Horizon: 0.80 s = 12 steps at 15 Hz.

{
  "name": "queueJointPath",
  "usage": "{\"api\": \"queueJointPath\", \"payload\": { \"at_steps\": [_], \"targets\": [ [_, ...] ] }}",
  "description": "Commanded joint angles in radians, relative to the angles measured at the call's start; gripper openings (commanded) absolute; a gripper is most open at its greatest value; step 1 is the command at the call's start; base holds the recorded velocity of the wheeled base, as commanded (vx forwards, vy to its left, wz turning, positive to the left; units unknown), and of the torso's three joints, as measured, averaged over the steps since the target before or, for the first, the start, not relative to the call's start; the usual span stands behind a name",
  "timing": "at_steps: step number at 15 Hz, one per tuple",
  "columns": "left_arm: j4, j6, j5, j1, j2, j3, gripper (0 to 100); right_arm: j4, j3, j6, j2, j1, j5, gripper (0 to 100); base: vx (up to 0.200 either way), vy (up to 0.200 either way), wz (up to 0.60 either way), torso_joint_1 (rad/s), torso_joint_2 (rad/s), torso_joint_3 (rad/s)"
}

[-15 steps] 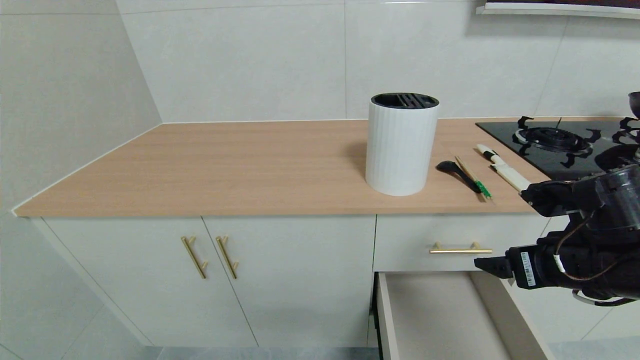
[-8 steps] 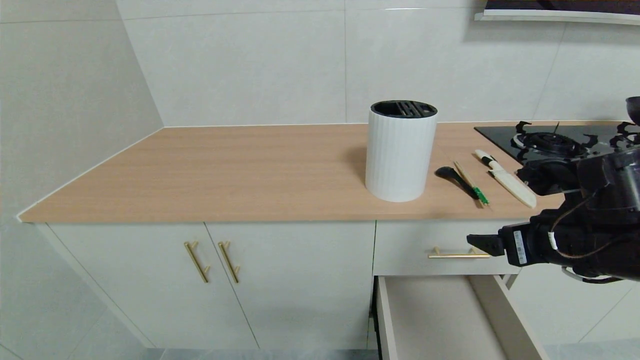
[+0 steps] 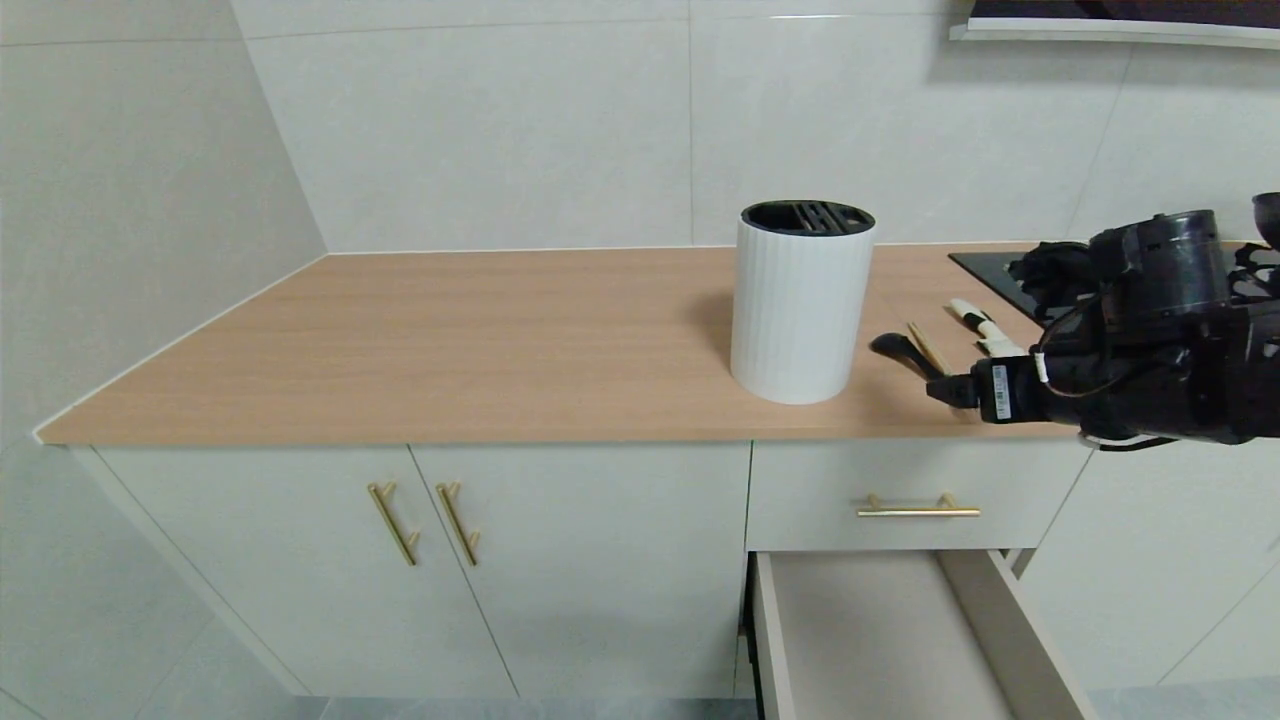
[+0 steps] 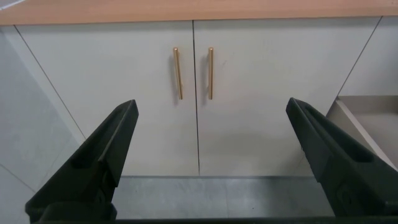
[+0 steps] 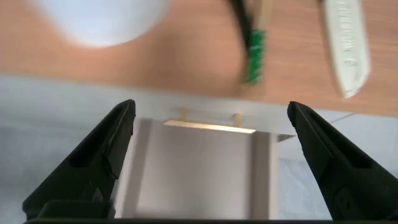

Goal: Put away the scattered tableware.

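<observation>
Right gripper [image 3: 948, 390] hangs at the front edge of the wooden surface [image 3: 450, 340], at about 4 o'clock from the white ribbed utensil holder [image 3: 802, 300] when 12 o'clock is taken as the back wall. Its fingers [image 5: 93, 168] are spread wide with nothing between them, and the right wrist view looks past them onto the surface's front edge, a gold drawer handle [image 5: 208, 126] and the open drawer [image 5: 193, 174]. Three pieces of tableware lie flat on the surface at about 3 o'clock from the holder. Nearest to it is a black spoon [image 3: 900, 350], its bowl near the holder's base. Just beside the spoon lie wooden chopsticks [image 3: 925, 345], whose green-wrapped end [image 5: 255, 50] points toward 6 o'clock. Farther toward 3 o'clock, apart from these, lies a white knife [image 3: 985, 325], partly hidden by the arm in the head view; its pale blade [image 5: 345, 43] also points toward the front edge. The holder stands upright, its black slotted top bare. A black stove [image 3: 1000, 270] sits at about 2 o'clock from the holder. Below the surface, at 5 o'clock, the lower drawer [image 3: 870, 640] is pulled out, under a shut drawer [image 3: 918, 470]. Left gripper [image 4: 211, 162] is low down, also spread wide and holding nothing, facing the two shut cabinet doors [image 4: 193, 93] with their gold handles.
</observation>
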Motion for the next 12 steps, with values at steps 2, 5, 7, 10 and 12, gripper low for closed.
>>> {"api": "queueJointPath", "payload": {
  "at_steps": [2, 5, 7, 10, 12],
  "targets": [
    [0.0, 0.0, 0.0, 0.0, 0.001, 0.0, 100, -0.017, -0.044, 0.003, 0.123, -0.051, 0.0, 100, 0.0, 0.0, 0.0, 0.0, 0.0, 0.0],
    [0.0, 0.0, 0.0, 0.0, 0.001, 0.0, 100, -0.054, -0.07, 0.006, 0.18, -0.078, -0.001, 100, 0.0, 0.0, 0.0, 0.0, 0.0, 0.0],
    [0.0, 0.0, 0.0, 0.0, 0.001, 0.0, 100, -0.084, -0.073, 0.006, 0.205, -0.094, -0.003, 100, 0.0, 0.0, 0.0, 0.0, 0.0, 0.0],
    [0.0, 0.0, 0.0, 0.0, 0.001, 0.0, 100, -0.106, -0.085, 0.01, 0.226, -0.101, -0.003, 100, 0.0, 0.0, 0.0, 0.0, 0.0, 0.0],
    [0.0, 0.0, 0.0, 0.0, 0.001, 0.0, 100, -0.109, -0.096, 0.017, 0.24, -0.106, -0.003, 100, 0.0, 0.0, 0.0, 0.0, 0.0, 0.0]
  ]
}}
